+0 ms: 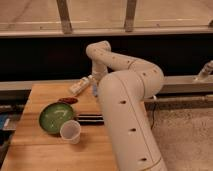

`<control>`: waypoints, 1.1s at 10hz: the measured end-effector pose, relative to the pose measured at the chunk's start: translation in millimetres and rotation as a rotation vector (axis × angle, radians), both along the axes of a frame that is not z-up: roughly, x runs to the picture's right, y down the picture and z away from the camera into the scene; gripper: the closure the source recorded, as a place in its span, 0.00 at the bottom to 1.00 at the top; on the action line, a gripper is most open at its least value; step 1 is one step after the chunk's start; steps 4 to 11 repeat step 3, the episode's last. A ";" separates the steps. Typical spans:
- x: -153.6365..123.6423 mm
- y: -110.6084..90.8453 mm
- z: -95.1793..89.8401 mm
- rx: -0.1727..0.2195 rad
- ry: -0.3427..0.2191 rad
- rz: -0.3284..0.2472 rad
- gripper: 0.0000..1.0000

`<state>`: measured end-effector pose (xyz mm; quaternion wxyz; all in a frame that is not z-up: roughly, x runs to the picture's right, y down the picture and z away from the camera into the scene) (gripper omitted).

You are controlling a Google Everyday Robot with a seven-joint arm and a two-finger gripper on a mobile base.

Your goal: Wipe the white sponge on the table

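Observation:
A white, oblong sponge [80, 86] lies tilted at the far edge of the wooden table [35, 150]. My white arm rises from the lower right, bends at the back and comes down toward the table's far right side. My gripper [94, 88] is just to the right of the sponge, mostly hidden behind my forearm. I cannot tell whether it touches the sponge.
A green bowl [55, 118] sits on the table's left middle, with a pale cup [70, 131] in front of it. A small dark red object [67, 100] lies behind the bowl. A flat dark object [90, 119] lies beside my arm. A dark wall and railing run behind.

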<state>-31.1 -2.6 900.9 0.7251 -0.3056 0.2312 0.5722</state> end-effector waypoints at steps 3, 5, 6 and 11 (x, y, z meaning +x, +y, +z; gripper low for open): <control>18.3 15.2 -17.3 0.009 0.014 0.019 1.00; 18.3 15.2 -17.3 0.009 0.014 0.019 1.00; 18.3 15.2 -17.3 0.009 0.014 0.019 1.00; 18.3 15.2 -17.3 0.009 0.014 0.019 1.00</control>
